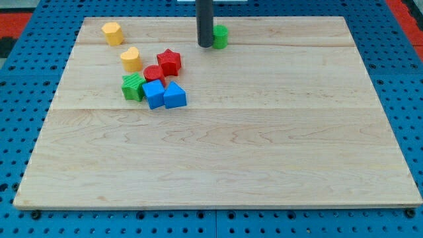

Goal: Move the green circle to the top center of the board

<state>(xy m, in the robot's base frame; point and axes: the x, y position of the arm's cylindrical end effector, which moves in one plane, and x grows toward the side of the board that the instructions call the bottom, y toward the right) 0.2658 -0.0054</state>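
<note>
A pale wooden board point(264, 152) lies on a blue perforated surface point(20, 99), evenly lit.

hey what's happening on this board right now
A robot arm's rod is working the green circle. My tip sits against the circle's left side in this view, near the top center of the wooden board. Down-left lies a cluster: a red star, a green block and two blue blocks.

No readable text, labels, brands, numbers or signs anywhere in view.
</note>
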